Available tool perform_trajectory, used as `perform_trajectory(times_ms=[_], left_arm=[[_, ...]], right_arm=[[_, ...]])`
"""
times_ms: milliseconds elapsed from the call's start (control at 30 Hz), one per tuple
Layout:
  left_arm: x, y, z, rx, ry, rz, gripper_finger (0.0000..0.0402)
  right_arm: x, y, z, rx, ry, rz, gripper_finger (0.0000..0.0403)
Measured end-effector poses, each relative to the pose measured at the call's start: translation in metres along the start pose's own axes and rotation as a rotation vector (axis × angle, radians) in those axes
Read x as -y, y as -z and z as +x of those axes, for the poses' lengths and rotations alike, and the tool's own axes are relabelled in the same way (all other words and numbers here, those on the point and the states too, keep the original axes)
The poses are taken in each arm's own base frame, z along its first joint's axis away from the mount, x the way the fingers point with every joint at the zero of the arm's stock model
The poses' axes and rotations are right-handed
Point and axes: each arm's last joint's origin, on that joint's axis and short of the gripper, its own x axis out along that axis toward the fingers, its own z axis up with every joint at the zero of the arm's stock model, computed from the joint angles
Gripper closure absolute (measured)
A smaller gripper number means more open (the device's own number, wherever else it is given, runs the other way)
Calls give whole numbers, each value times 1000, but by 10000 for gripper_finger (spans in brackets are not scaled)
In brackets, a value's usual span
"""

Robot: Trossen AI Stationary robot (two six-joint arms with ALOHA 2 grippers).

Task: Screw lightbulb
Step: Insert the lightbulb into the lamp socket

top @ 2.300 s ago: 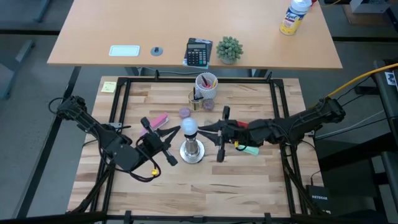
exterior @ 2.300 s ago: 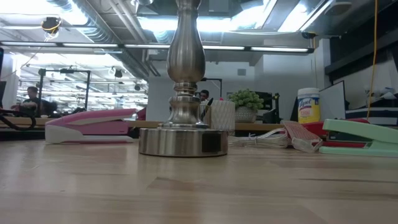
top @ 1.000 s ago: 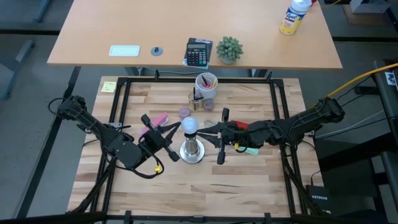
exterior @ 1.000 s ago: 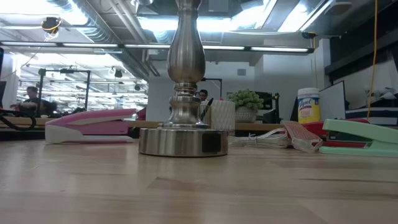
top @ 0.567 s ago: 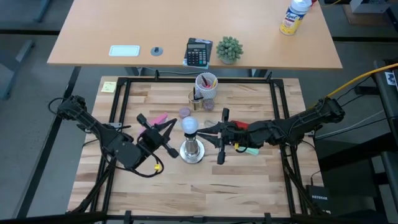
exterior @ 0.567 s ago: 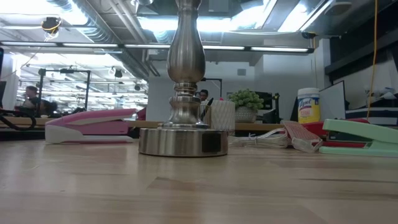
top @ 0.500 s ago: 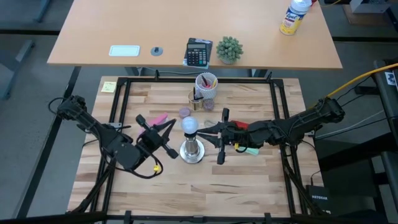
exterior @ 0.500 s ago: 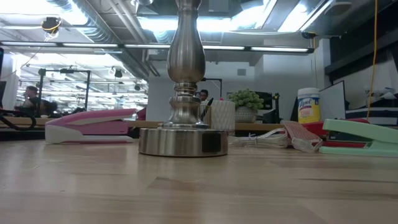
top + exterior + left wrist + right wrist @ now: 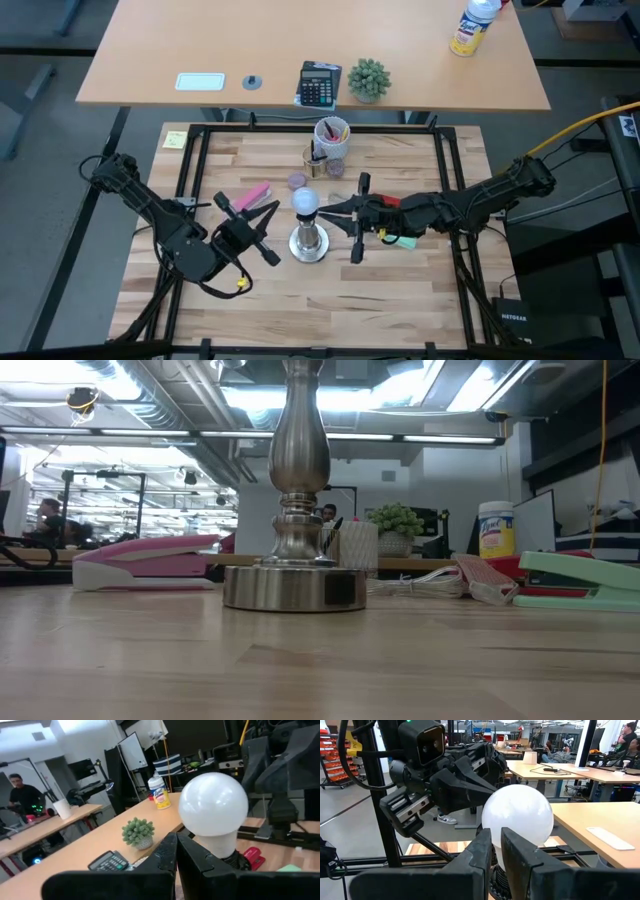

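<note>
Lightbulb upright atop metal stand, mid-counter, axis vertical. Right gripper nearer, just beside bulb's neck, fingers narrowly parted, contact unclear. Left gripper clenched empty, standing off on opposite side.

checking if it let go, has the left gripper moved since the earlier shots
Yes. In the high view the left gripper, shut, has backed away from the metal stand, toward the table's left edge.
</note>
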Motion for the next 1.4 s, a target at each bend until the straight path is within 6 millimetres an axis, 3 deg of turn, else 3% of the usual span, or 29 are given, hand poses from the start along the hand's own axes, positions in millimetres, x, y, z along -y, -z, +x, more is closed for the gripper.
perform_trajectory(times_ms=[467,700,900,1400], left_arm=[[7,-1,-16,39,219,-124,400],[11,0,1,44,325,-157,400],[11,1,13,35,313,-147,400],[10,3,18,27,295,-132,400]], right_arm=[[8,-10,-8,30,105,-57,355],[26,-12,-2,30,249,-93,355],[37,-12,3,35,225,-83,355],[29,7,21,-9,161,-118,355]])
